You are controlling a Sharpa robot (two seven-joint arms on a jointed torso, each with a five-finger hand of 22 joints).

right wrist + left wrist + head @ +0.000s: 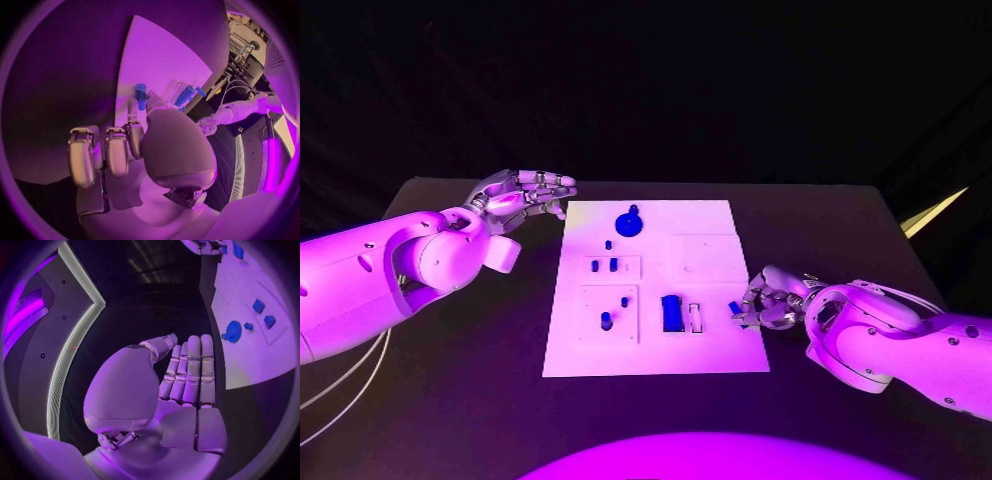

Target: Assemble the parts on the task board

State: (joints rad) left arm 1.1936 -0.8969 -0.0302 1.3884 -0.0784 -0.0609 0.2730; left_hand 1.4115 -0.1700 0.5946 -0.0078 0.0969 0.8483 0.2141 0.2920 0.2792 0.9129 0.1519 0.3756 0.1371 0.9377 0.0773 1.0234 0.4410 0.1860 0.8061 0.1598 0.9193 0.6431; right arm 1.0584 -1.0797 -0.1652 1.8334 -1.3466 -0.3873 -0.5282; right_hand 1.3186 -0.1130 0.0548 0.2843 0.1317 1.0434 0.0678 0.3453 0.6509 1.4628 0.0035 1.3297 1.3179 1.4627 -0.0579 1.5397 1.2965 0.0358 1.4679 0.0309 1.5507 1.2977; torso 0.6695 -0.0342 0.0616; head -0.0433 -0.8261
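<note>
While a small blue part [140, 95] is pinched at the right hand [772, 300] fingertips, it should be lowered upright; the left hand [524, 195] is kept open, holding nothing.

The right hand [770, 300] hides its grip on the blue part [140, 95].

Task board [711, 352] lies mid worktop [473, 400], long side running away from robot. On board: round part [630, 222] at far end, centre-left; small peg [607, 244] just nearer; two short parts [603, 265] side by side below that; two more parts [613, 312] in near-left plate; long block [672, 313] near centre w/ slim piece [695, 318] just right of it. Left hand [524, 196] off board's far-left corner, above worktop. Right hand [772, 300] at board's right edge, near end, pinching small part [736, 308] over that edge.
</note>
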